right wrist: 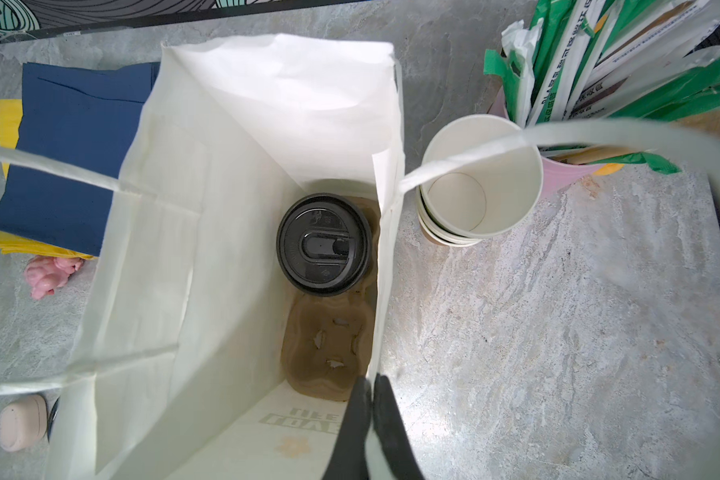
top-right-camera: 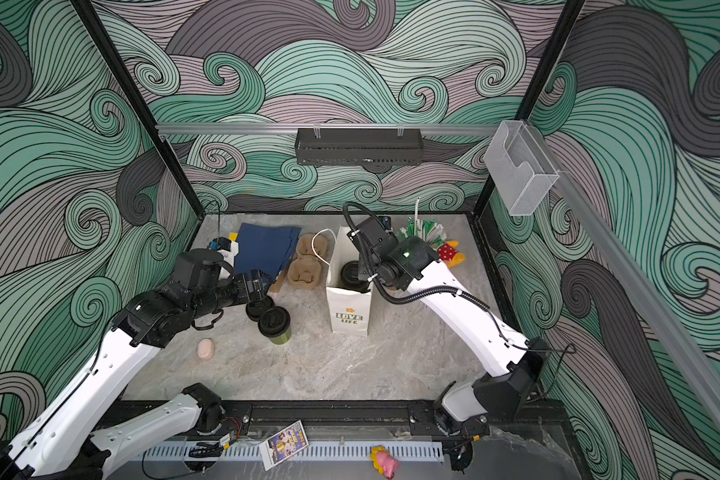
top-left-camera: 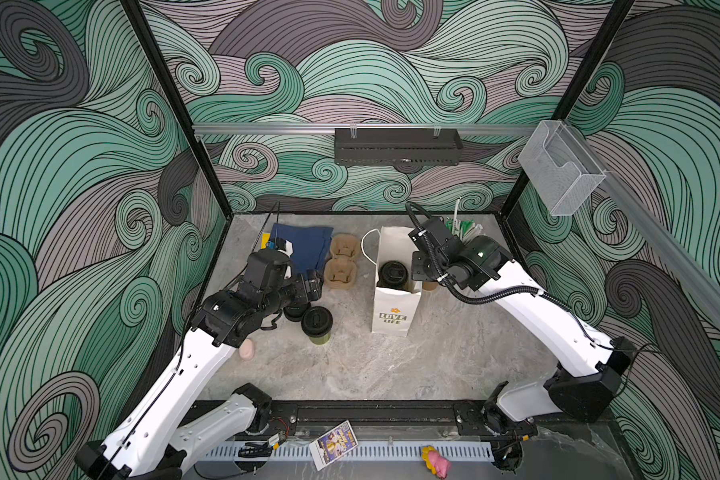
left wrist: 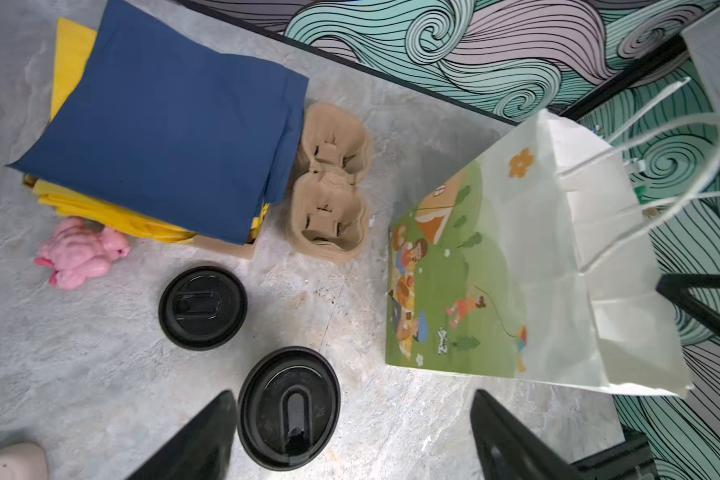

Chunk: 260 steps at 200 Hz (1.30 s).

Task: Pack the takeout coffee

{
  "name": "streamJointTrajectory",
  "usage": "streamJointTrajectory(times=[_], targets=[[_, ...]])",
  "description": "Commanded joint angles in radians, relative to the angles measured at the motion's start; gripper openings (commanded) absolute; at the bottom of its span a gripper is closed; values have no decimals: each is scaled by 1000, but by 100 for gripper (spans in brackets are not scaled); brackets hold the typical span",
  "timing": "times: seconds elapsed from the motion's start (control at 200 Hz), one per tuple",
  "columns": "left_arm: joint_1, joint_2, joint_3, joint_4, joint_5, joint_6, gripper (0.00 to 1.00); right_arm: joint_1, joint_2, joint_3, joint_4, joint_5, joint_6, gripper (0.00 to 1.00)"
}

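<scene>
Loading the next lidded cup into the held-open bag.
The left gripper [top-left-camera: 313, 284], jaws apart, is hovering over the lidded cup [top-left-camera: 316, 321] left of centre; the right gripper [right wrist: 373, 380] is pinching the paper bag [top-left-camera: 393, 309] rim at centre, with the packed cup [right wrist: 323, 243] seated inside. Grasp the cup's side wall and keep it upright.

Grey marble table [top-left-camera: 391, 365]. Rear-left corner: stack of blue napkins [top-left-camera: 304, 245] on yellow sheets [left wrist: 73, 50]. Pink toy [left wrist: 80, 253] just beside the stack. One brown two-cup pulp carrier, just right of the napkins. Rear edge, right of middle: pink cup [right wrist: 558, 174] full of wrapped straws [right wrist: 624, 62]; red dotted toy [top-right-camera: 447, 252] near it. Cream oval case [top-right-camera: 205, 348] near left edge. Off the front edge: picture card [top-left-camera: 334, 444], pink-yellow toy [top-left-camera: 436, 460]. On the walls: black tray [top-left-camera: 398, 146], clear holder [top-left-camera: 560, 170].
</scene>
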<state>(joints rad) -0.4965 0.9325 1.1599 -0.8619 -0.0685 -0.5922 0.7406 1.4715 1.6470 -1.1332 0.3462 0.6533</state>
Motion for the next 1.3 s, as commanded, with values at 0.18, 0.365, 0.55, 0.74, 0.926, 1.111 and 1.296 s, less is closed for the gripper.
streamJointTrajectory(times=[0.18,0.365,0.55,0.74,0.926,1.111,1.296], targets=[[60,-40,-89,-54,2,-29,93,-14,-50,41,-54,-60,-109,38],[130,-38,-153,-22,99,-29,94,-15,-155,48,-56,-143,-226,52],[264,-100,-211,22,125,-112,94,16,-212,78,-24,-324,-275,55],[389,-218,-193,-36,-24,-161,91,218,-76,184,-2,-364,-316,57],[389,-340,-149,-112,-232,-188,90,367,187,365,-55,-345,-346,58],[390,-446,-148,-198,-328,-210,89,422,450,551,-139,-302,-329,64],[389,-523,-167,-270,-351,-235,89,422,650,697,-210,-267,-310,75]])
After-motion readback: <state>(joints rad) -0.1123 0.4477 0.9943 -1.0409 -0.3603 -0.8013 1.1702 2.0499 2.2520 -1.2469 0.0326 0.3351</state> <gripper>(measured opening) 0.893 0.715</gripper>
